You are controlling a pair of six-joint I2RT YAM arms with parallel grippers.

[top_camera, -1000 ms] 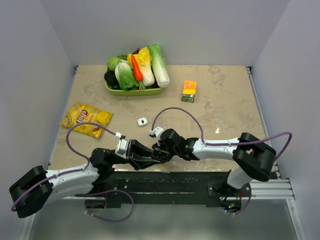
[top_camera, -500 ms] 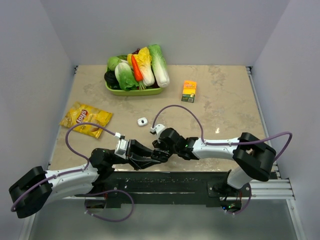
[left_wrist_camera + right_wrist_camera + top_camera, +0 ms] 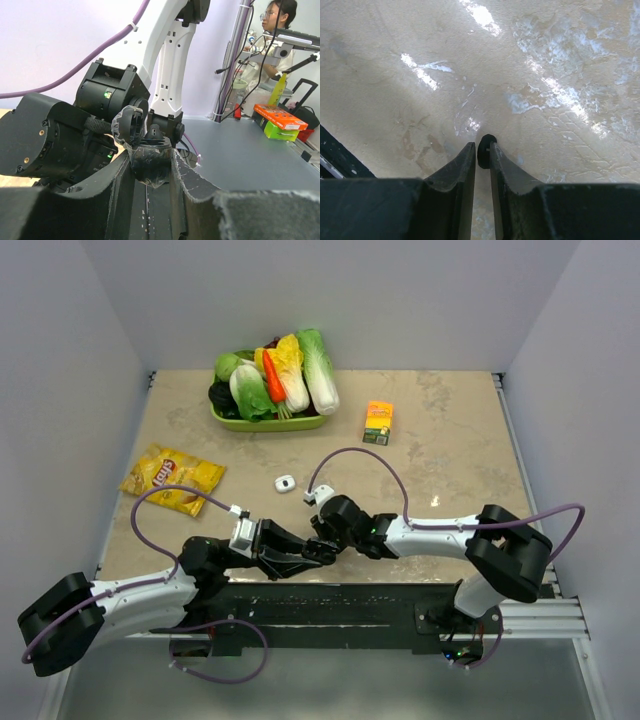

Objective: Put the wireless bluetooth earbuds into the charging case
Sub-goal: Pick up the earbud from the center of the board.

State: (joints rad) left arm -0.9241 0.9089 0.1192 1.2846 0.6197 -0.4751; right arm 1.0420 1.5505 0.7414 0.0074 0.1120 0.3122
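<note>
In the left wrist view my left gripper is shut on a small black charging case, whose round lid stands open to the upper left. My right gripper is closing on a tiny black earbud, between the very fingertips just above the beige table. In the top view the two grippers meet at the near middle, the left gripper and the right gripper almost tip to tip. A small white piece lies on the table beyond them.
A green tray heaped with vegetables stands at the back left. A yellow chips bag lies at the left and an orange juice box at the back middle. A black rail runs along the near edge.
The right gripper's jaws have narrowed around the black earbud, and its wrist has shifted slightly away from me. The left arm has held still with the case.
</note>
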